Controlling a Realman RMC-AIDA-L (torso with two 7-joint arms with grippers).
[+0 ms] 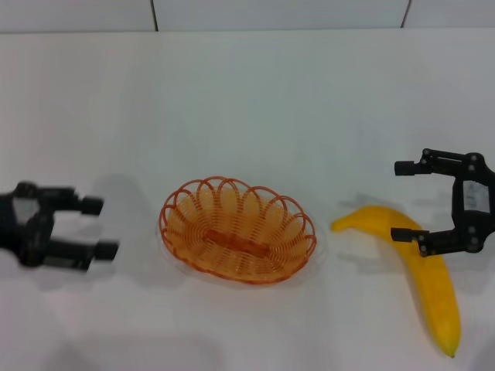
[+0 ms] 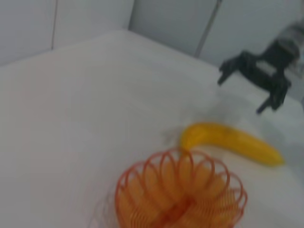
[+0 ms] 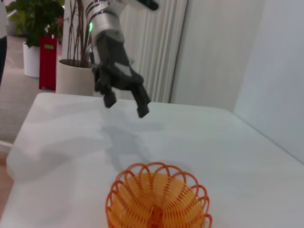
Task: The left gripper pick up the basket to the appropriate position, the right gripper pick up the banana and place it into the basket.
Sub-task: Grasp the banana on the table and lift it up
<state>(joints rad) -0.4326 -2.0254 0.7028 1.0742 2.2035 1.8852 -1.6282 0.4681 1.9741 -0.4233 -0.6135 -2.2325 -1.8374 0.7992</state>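
The left gripper (image 1: 99, 228) hovered with its fingers spread and empty, the basket (image 1: 237, 229) lying just beyond its fingertips on the white table (image 1: 247, 100), while the right gripper (image 1: 407, 200) hung equally spread above the banana (image 1: 421, 270), its nearer finger over the fruit's curved upper stretch. The basket looked light and springy, its looped wire likely to flex, so the scalloped rim nearest the left gripper seemed the best hold. The banana looked smooth, fairly soft and easily bruised, best pinched gently across its thick middle.
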